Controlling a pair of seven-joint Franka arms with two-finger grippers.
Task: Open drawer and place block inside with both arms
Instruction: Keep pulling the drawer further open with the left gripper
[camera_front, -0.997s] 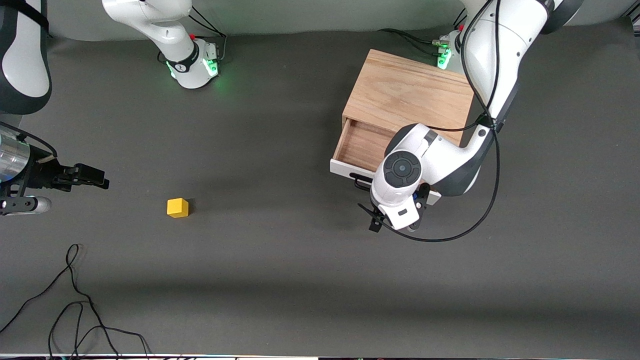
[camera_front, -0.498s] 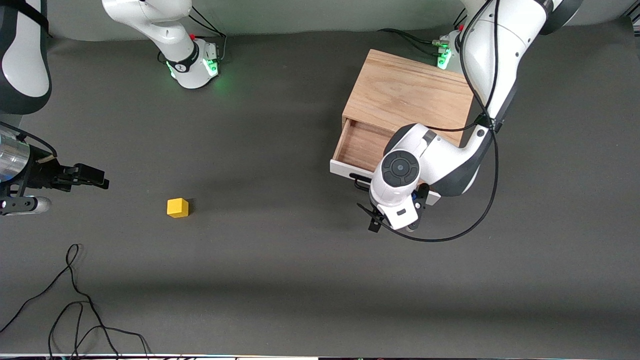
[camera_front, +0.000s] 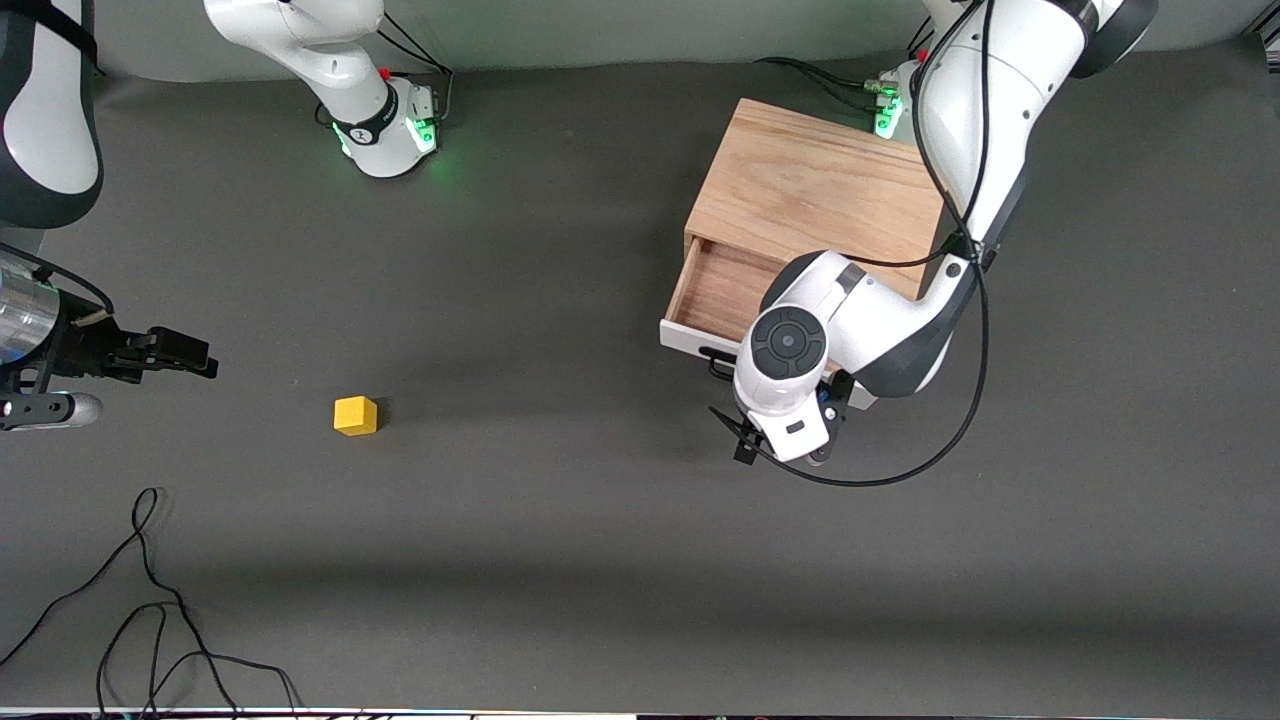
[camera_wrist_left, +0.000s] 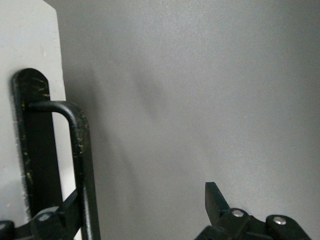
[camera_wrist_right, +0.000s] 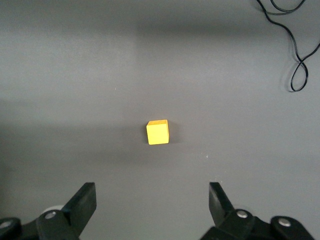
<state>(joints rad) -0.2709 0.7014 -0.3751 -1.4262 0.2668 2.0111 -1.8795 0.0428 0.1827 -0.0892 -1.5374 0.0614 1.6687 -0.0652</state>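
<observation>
Right gripper (camera_wrist_right: 150, 207) spread wide, well apart from block (camera_wrist_right: 157, 132)

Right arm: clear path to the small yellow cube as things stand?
Probably yes. The small yellow cube sits alone on bare grey table; the right gripper is open, nothing between them.

light: even, overhead | shadows: soft bands on table (camera_front: 600, 560) | focus: left wrist view reasonably sharp
</observation>
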